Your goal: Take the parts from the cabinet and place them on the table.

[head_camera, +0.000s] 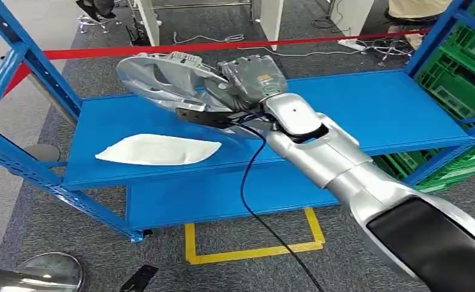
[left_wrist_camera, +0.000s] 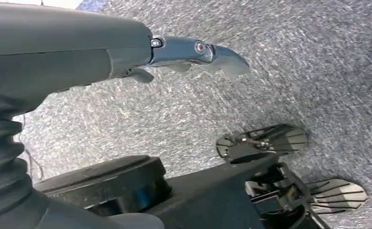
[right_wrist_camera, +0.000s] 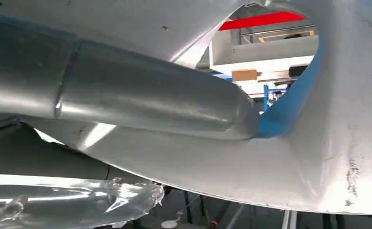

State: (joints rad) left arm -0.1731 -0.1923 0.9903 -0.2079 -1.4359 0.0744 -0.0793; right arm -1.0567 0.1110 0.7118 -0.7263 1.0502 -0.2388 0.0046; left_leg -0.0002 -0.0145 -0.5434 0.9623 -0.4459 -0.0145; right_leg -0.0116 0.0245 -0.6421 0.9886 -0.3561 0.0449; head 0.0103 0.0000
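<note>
Silver metal part [head_camera: 156, 76], pressed sheet with curved rims and cut-out openings, dull gloss, raised at a tilt above the back of the blue shelf [head_camera: 369, 109]. Gripped along its near edge by the right hand [head_camera: 223, 112], dark fingers curled under the rim, grey ribbed cover above; from the right wrist, bare scuffed metal close up, with a smooth rounded grey thumb [right_wrist_camera: 150, 102] laid against it.

Judged as the lifting-out step: part off the shelf surface, not yet clear of the cabinet frame [head_camera: 16, 73]. Next move likely calls for drawing it back between the blue uprights without snagging the wide rim, then turning toward the bench, which lies out of sight.

White part [head_camera: 159, 149], flat, leaf-shaped and matte, lying on the front left of the same shelf, untouched. Lower shelf beneath, same smooth blue paint.

Left hand [left_wrist_camera: 193, 52] hanging over speckled grey carpet, fingers loosely extended, holding nothing.

Green crates [head_camera: 460, 73] stacked to the right.
</note>
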